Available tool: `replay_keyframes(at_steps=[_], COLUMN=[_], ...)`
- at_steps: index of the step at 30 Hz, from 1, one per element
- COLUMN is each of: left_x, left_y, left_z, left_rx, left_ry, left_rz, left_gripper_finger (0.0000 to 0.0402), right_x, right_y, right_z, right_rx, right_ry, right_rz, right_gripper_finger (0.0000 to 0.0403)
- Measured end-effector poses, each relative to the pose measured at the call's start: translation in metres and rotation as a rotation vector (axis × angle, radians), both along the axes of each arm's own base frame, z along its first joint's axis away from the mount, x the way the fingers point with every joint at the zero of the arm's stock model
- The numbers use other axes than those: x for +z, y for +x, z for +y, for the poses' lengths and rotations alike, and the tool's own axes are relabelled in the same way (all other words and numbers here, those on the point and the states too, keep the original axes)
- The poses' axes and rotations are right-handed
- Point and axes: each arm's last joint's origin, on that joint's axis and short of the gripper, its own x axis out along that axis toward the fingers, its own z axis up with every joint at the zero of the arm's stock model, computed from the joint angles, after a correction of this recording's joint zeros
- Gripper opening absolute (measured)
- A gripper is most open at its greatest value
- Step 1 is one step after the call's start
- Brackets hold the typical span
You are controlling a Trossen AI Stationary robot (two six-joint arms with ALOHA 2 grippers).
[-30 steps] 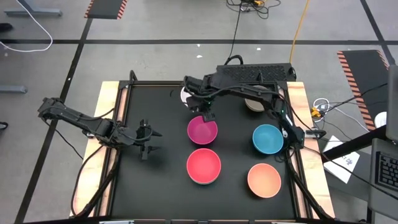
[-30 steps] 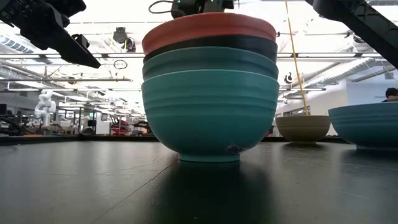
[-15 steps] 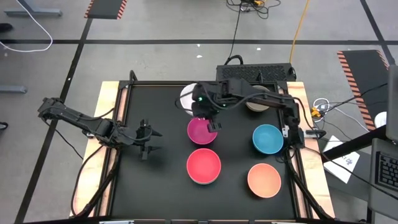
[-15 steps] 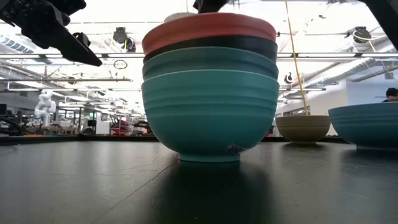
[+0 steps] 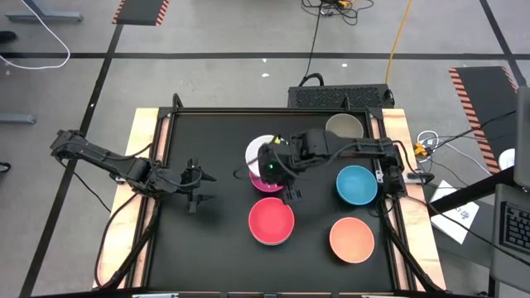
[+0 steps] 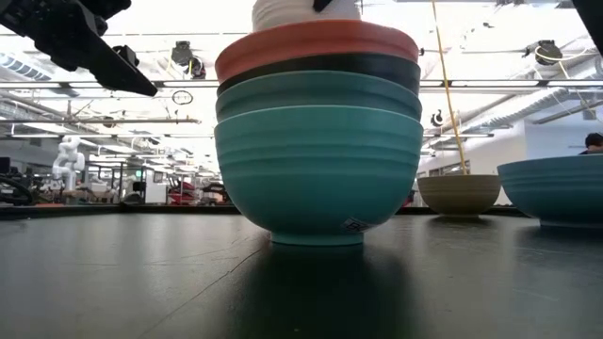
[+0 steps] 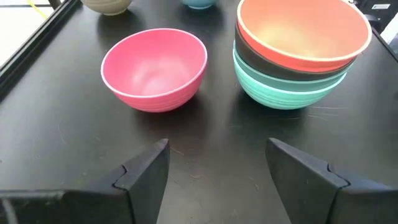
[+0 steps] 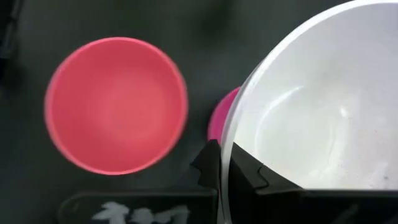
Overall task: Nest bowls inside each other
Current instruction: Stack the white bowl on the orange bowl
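My right gripper (image 5: 273,165) is shut on the white bowl (image 5: 262,151) and carries it over the magenta bowl (image 5: 263,182). In the low view the white bowl (image 6: 303,11) shows above the stack. The stack (image 6: 318,141) has the red bowl (image 5: 272,221) on top, then a black, a dark green and a turquoise bowl. The blue bowl (image 5: 357,184), the peach-orange bowl (image 5: 352,240) and the grey-brown bowl (image 5: 344,126) stand singly on the mat. My left gripper (image 7: 217,168) is open, low over the mat's left part, facing the magenta bowl (image 7: 154,68) and the stack (image 7: 297,56). My right gripper holds the white bowl by its rim (image 8: 227,152), one finger (image 8: 209,167) outside the wall and the other inside. The fingers come from above, pointing down. The bowl is lifted clear of the mat, mouth up, over the magenta bowl (image 8: 219,123).
The black mat has a raised frame (image 5: 157,165) along its sides. Bare mat lies on the left, around my left gripper (image 5: 195,184). The room beyond the table shows behind the bowls in the low view.
My right gripper has carried the white bowl from the mat's far part toward the near edge, and the bowl now hangs over the magenta bowl. In the low view the white bowl has come into sight above the stack. The left arm has kept still.
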Motion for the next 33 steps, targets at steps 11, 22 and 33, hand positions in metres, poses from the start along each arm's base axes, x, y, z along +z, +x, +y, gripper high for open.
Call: replay_keyframes(at_steps=[11, 22, 33], left_x=[0.000, 0.001, 0.001], left_y=[0.000, 0.000, 0.000], left_z=[0.000, 0.000, 0.000], left_rx=[-0.002, -0.002, -0.002], left_ry=[0.002, 0.001, -0.001], left_rz=[-0.006, -0.009, -0.009], left_gripper_finger=[0.0269, 0.0269, 0.0269], right_x=[0.000, 0.003, -0.004], right_y=[-0.011, -0.015, -0.010], right_z=[0.061, 0.094, 0.105], right_rx=[0.019, 0.048, 0.042], right_ry=[0.058, 0.111, 0.225], right_rz=[0.006, -0.058, -0.041], right_gripper_finger=[0.0000, 0.0000, 0.0000])
